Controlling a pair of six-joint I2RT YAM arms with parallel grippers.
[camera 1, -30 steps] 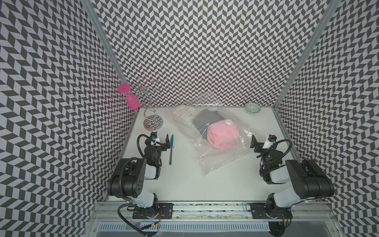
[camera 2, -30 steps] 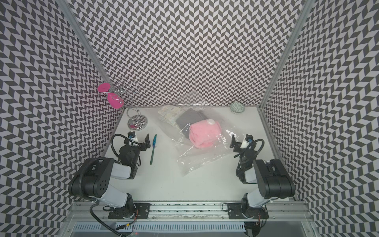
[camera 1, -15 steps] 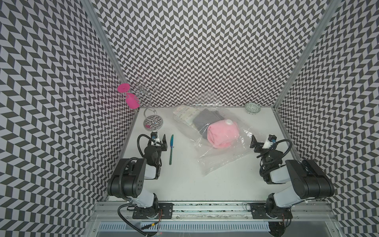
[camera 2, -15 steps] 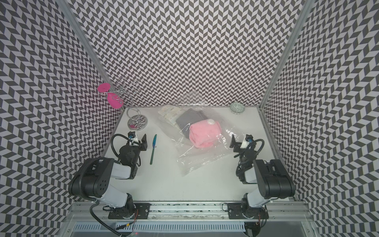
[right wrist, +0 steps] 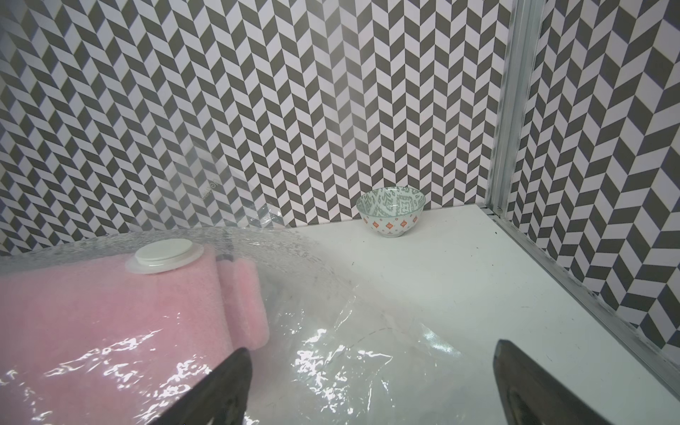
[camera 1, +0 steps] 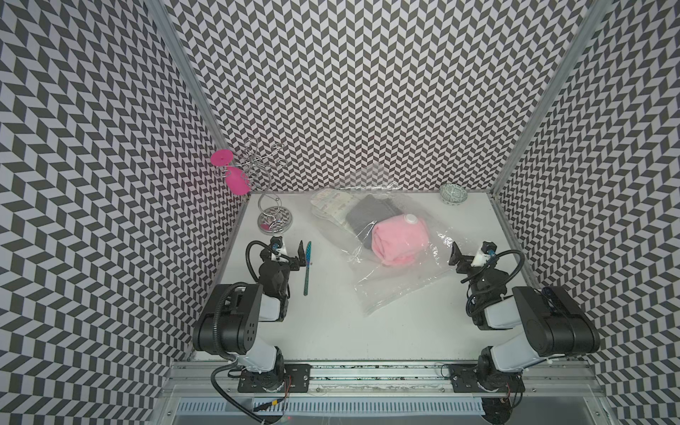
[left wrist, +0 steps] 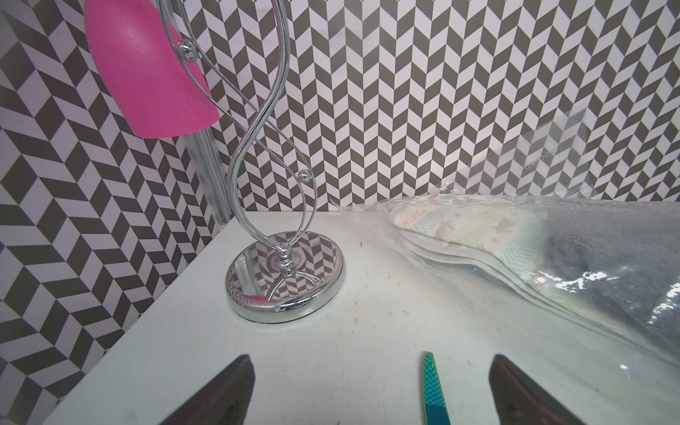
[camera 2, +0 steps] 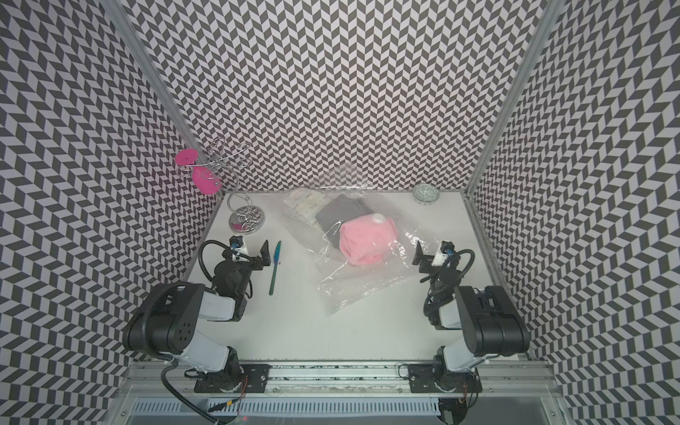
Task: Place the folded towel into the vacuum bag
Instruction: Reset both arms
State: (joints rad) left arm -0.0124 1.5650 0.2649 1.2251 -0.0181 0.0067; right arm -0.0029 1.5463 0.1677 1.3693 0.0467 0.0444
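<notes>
While both arms sit low at the near edge, I count one vacuum bag [camera 1: 399, 285], lying flat on the white table [camera 1: 331, 323] from the middle out toward 12 o'clock, its clear plastic crinkled and shiny. Three cloth bundles sit inside it: one folded pink towel [camera 1: 399, 239] nearest the centre, one dark grey towel [camera 1: 371, 213] behind it, and one pale patterned stack [camera 1: 331, 202] at about 11 o'clock of the pink one. One round white valve cap [right wrist: 163, 252] rests on the plastic right on top of the pink towel.

Two grippers are here. At 9 o'clock the left gripper [left wrist: 369, 362] has its jaws spread wide and pinches nothing; one teal strip [camera 1: 307, 268] lies flat on the table just beside it, and in the left wrist view its tip shows between the two fingers. At 3 o'clock the right gripper [right wrist: 371, 347] is likewise spread wide and empty, just beside the bag's edge, with the plastic showing under one finger [right wrist: 228, 382].

One chrome wire stand [camera 1: 275, 220] is upright at 10 o'clock, carrying two pink pieces [camera 1: 237, 184]. One small patterned bowl [camera 1: 453, 193] sits by the back wall at 1 o'clock, well apart from the bag
</notes>
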